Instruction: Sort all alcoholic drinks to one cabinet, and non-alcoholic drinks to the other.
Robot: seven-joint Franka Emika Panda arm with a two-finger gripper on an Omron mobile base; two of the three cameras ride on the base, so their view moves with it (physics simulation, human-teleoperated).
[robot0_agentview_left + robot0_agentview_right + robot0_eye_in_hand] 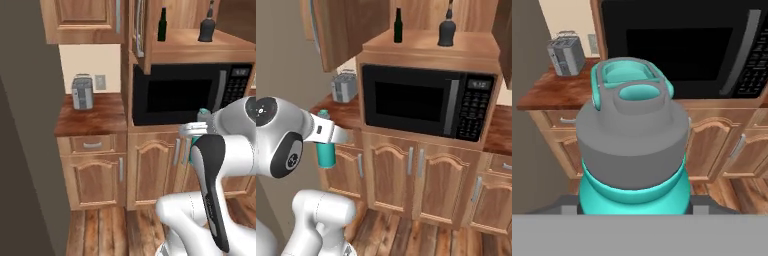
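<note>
A: What does the kitchen look like?

B: Wooden cabinets all round a black microwave, a plank floor below it, a dark wooden counter to its left carrying a grey toaster.

A: And the fingers?

B: The gripper hangs in front of the microwave's lower left corner, above the base cabinet doors. The fingers themselves are hidden — in the hand view the teal bottle sits right where they would rise, its grey cap and teal handle facing the camera. It hangs off the floor and off the counter with the white hand closed round its upper part, so it is gripped, cap tucked up at the hand, teal body below.

A: Upright?

B: Roughly upright in the right base view.

A: Anything else near the microwave?

B: On the shelf directly above it, in the open upper cabinet, stand two bottles — the slim dark-green bottle over the microwave's left half, the squat black bottle further right, well apart from each other.
</note>
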